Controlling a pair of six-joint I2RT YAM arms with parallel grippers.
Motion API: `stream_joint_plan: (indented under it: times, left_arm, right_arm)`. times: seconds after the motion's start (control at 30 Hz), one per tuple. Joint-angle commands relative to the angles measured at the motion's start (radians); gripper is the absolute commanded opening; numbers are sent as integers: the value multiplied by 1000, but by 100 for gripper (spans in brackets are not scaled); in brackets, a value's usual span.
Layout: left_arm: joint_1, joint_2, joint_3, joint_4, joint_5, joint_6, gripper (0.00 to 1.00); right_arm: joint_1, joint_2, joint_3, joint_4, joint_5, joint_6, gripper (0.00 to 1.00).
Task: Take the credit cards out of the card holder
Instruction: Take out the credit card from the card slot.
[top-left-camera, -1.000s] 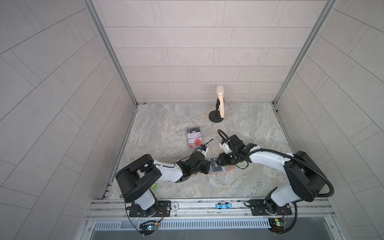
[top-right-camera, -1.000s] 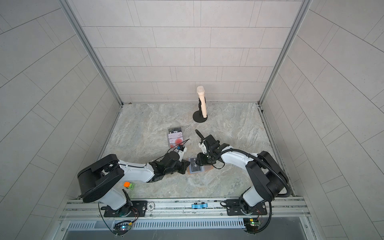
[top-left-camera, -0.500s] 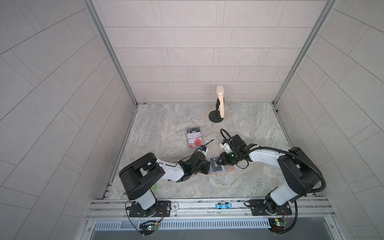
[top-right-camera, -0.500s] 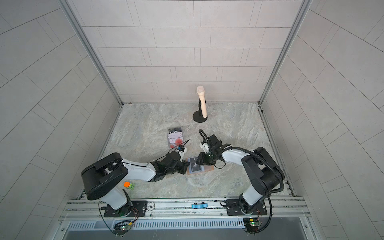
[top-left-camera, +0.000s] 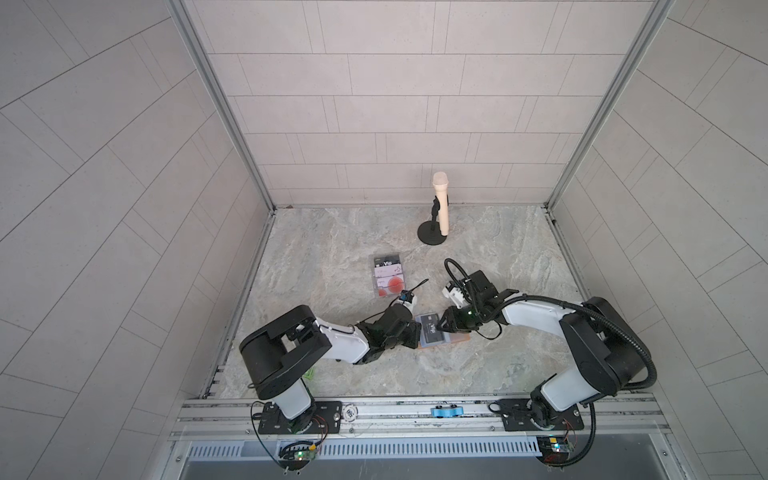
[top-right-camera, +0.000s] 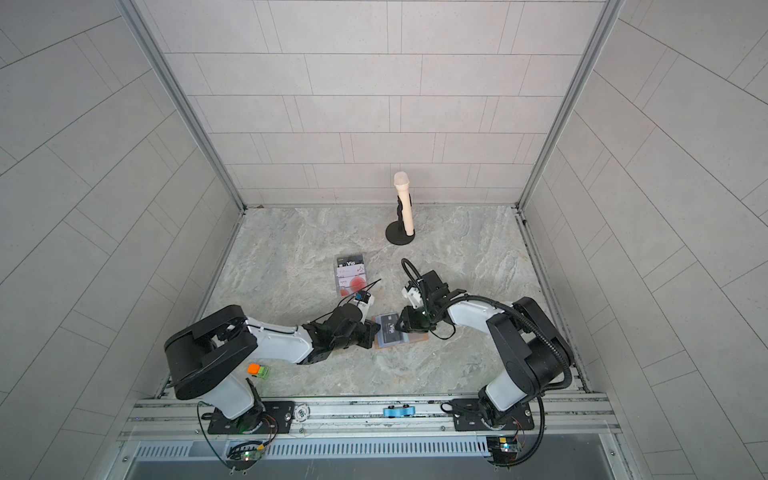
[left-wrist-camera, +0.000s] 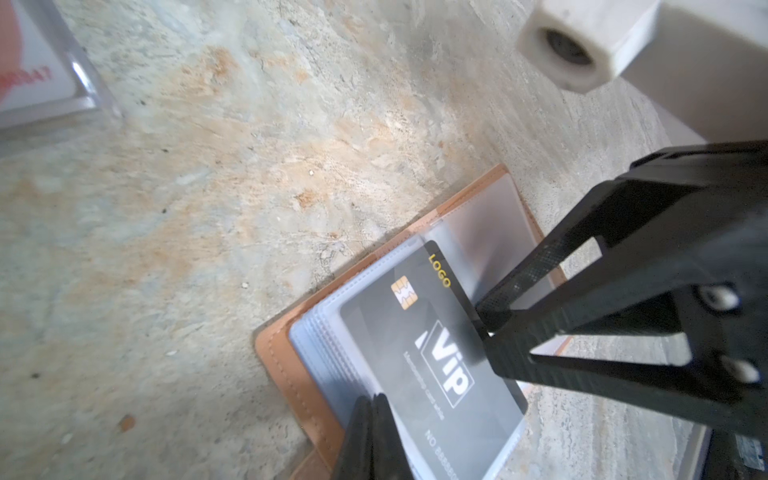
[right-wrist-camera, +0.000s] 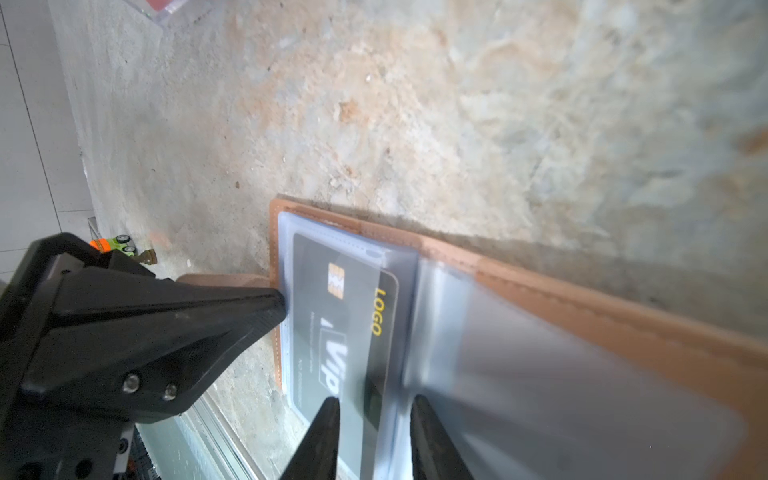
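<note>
R hand (right-wrist-camera: 374, 401) fingers apart, straddling edge of dark Vip card (left-wrist-camera: 432, 316), which sits partly out of its sleeve. L hand (left-wrist-camera: 372, 401) fingers together, pressing left edge of card holder (left-wrist-camera: 282, 365). It lies open on desk (left-wrist-camera: 208, 208), near-centre.

1. A cream microphone (top-left-camera: 440, 203) stands upright in a black round-footed stand (top-left-camera: 432, 240) near the back wall, well apart from everything else.
2. A clear plastic box (top-left-camera: 387, 256) lies flat toward the middle of the marbled tabletop (top-left-camera: 332, 232), its rim also showing in the left wrist view (left-wrist-camera: 89, 89).
3. A small orange and green toy car (top-right-camera: 258, 370) sits near the front edge (mostly hidden in a top view (top-left-camera: 309, 374)).
4. On the metal rail (top-right-camera: 432, 409) in front lie a blue piece (top-right-camera: 399, 411) and a round disc (top-right-camera: 302, 412).
5. Pale tiled walls (top-left-camera: 374, 104) enclose three sides.
</note>
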Motion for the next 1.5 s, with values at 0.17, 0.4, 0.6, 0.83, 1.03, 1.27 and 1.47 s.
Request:
stream_joint_plan:
  times: [0.17, 0.4, 0.6, 0.83, 1.03, 1.27, 1.47]
  left_arm:
    - [-5, 26, -8, -9, -7, -12, 6]
    - [-5, 20, -19, -8, -11, -13, 6]
    - [-6, 21, -24, -4, -13, -17, 6]
    - [-6, 21, -23, -1, -8, -18, 6]
    - [-5, 22, -25, -1, -10, -16, 6]
    - [-6, 25, -31, 6, -11, -22, 6]
    - [-5, 36, -25, 9, -7, -23, 6]
  right_arm:
    - [-3, 17, -8, -15, -57, -34, 32]
    - [-5, 40, -13, 34, -87, -3, 31]
    - [-21, 34, -24, 82, -128, 24, 30]
    - [-42, 50, -46, 159, -188, 62, 29]
    - [-45, 81, -54, 228, -220, 103, 29]
    - [-64, 59, -64, 244, -247, 103, 28]
    - [-75, 52, -65, 258, -285, 105, 28]
